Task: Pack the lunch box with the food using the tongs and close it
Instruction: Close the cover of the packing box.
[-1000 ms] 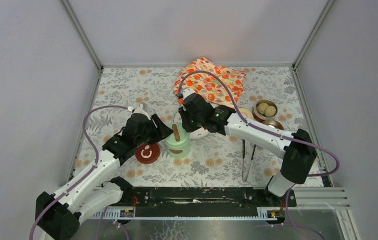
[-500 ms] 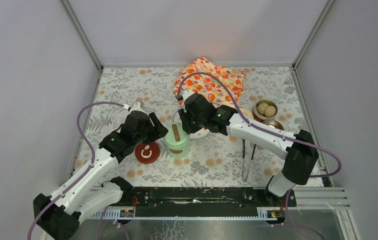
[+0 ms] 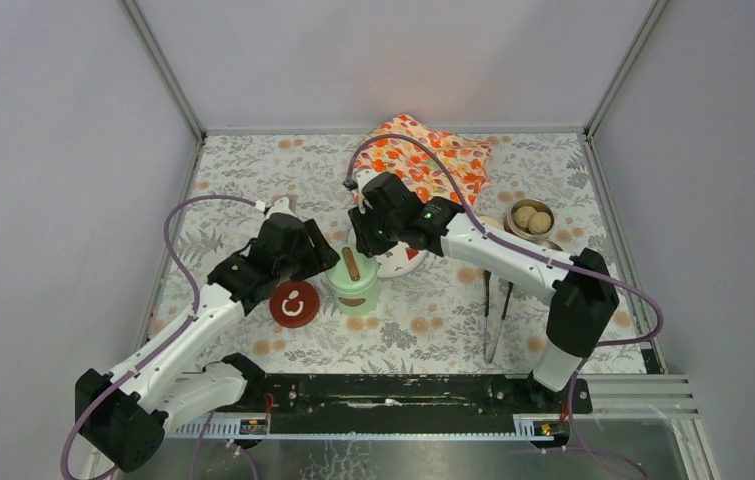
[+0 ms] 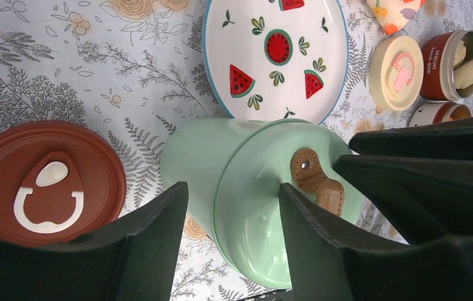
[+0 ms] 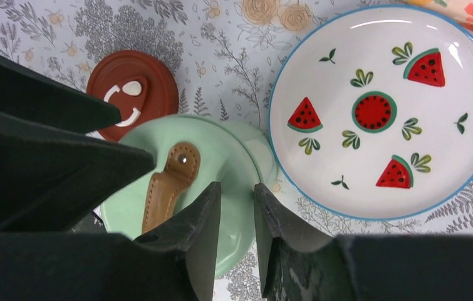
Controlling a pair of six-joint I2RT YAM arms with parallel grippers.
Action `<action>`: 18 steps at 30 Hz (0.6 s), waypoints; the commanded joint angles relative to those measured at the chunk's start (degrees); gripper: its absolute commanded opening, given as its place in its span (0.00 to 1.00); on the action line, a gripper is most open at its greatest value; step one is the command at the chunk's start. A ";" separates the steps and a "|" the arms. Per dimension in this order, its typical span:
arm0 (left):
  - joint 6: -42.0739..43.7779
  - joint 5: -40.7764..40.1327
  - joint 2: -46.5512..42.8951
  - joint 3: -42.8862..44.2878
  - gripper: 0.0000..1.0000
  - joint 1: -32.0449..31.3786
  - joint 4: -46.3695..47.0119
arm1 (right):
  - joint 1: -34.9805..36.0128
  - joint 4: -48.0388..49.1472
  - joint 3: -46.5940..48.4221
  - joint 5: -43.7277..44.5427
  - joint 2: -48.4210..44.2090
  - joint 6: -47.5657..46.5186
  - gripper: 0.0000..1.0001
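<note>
The lunch box's tall mint-green pot [image 3: 354, 287] stands at the table's middle, its green lid on, with a brown strap [image 4: 314, 180] across it. My left gripper [image 4: 232, 188] is open, its fingers straddling the lid's left rim without touching it. My right gripper [image 5: 237, 207] hovers over the lid's far rim, its jaws a narrow gap apart and holding nothing. The dark red lid [image 3: 294, 303] lies left of the pot. Beige balls of food [image 3: 530, 217] fill a steel bowl at the right. The tongs [image 3: 488, 300] lie on the table by the right arm.
A white watermelon-print plate [image 5: 447, 125] sits just behind the pot. The cream lid [image 4: 396, 69] and a second low bowl [image 4: 437, 113] lie near the filled bowl. An orange flowered cloth [image 3: 418, 160] is bunched at the back.
My right gripper has barely moved and its jaws have parted a little. The left gripper has edged closer to the pot's lid.
</note>
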 commanded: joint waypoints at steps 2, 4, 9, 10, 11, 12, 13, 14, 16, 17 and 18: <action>1.35 0.44 1.96 -1.61 0.60 -0.09 -0.19 | -0.04 -1.50 1.62 -3.24 4.49 -1.32 0.32; 1.18 1.62 2.46 -2.41 0.58 -0.07 0.24 | -0.01 -2.90 1.57 -2.98 5.73 -1.67 0.31; 1.04 3.43 3.53 -4.21 0.50 -0.06 0.64 | 0.21 -7.29 0.19 -1.99 8.72 -3.17 0.30; 1.04 3.74 3.71 -4.60 0.49 -0.16 0.64 | 0.30 -8.15 -0.36 -1.60 9.38 -3.32 0.30; 1.04 4.10 3.85 -4.89 0.47 -0.18 0.65 | 0.42 -9.20 -0.94 -1.22 9.89 -3.45 0.29; 1.04 4.57 4.02 -5.20 0.46 -0.18 0.67 | 0.56 -9.80 -1.57 -0.95 10.50 -3.60 0.29; 1.04 4.94 4.12 -5.60 0.45 -0.18 0.65 | 0.65 -10.20 -2.40 -0.78 11.02 -3.69 0.29; 1.00 5.13 4.13 -6.02 0.44 -0.22 0.69 | 0.81 -10.45 -3.33 -0.61 11.42 -3.78 0.29; 0.87 5.29 4.06 -6.75 0.44 -0.26 0.46 | 0.98 -11.13 -5.43 -0.11 12.23 -3.60 0.29; 0.79 5.41 4.04 -7.06 0.43 -0.39 0.44 | 1.17 -11.31 -6.61 0.16 12.60 -3.57 0.29; 0.67 5.43 4.04 -7.37 0.43 -0.54 0.31 | 1.23 -11.30 -8.01 0.32 12.86 -3.43 0.29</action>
